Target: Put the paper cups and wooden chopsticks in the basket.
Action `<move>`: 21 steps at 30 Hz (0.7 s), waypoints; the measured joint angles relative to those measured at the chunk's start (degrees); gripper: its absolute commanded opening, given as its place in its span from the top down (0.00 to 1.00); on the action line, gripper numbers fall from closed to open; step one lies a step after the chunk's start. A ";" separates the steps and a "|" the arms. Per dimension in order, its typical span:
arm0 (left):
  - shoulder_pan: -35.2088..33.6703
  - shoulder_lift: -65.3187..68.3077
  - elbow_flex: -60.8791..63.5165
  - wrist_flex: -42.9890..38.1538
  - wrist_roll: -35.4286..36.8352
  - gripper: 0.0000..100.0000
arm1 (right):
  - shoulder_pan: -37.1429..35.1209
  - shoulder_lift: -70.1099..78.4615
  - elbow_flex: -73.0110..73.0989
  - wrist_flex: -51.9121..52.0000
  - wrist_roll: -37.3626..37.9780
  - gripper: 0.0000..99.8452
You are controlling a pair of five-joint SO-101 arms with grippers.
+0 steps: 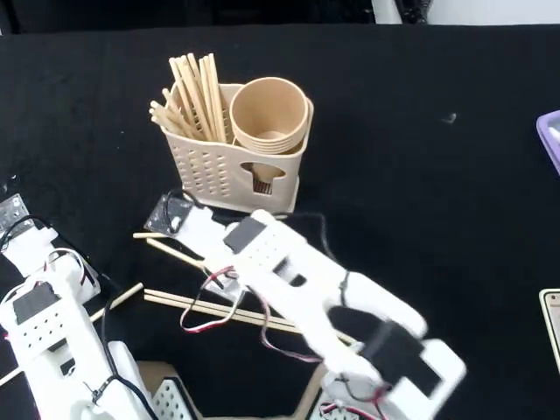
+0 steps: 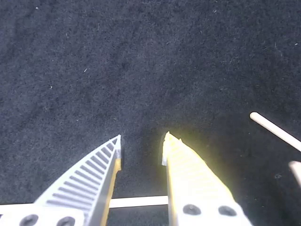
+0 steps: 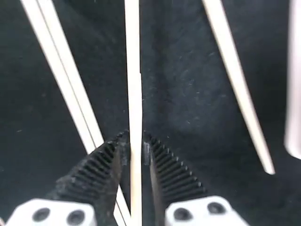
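R gripper (image 3: 135,146) is low on the table, just in front of the basket (image 1: 229,171). Its jaws are nearly together, pinching one chopstick (image 3: 133,84), w/ a loose pair (image 3: 61,80) just beside. L gripper (image 2: 142,139) is spread, holding nothing. Paper cups (image 1: 269,114) & a stick bundle (image 1: 192,92) stand in the basket. In the high view the R arm covers its own fingertips.

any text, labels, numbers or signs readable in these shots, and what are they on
None can be read.
The basket, the paper cups and the chopsticks in it carry no print.
The chopstick in the right gripper is bare wood.
The left gripper shows ribbing, no marks.
The cream panel at the table's right edge is too cut off to tell.
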State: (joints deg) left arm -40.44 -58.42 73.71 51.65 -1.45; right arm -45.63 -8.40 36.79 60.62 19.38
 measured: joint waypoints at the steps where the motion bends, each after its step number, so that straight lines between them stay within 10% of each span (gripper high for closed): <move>1: 0.00 0.00 0.00 0.00 0.00 0.85 | 0.00 -2.20 0.00 0.53 0.00 0.99; 21: 0.00 0.00 0.00 0.00 0.00 0.85 | 6.24 -34.37 -24.53 -0.53 -2.81 0.99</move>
State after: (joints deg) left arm -40.44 -58.42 73.71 51.65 -1.45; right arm -39.38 -42.77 12.26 60.09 16.57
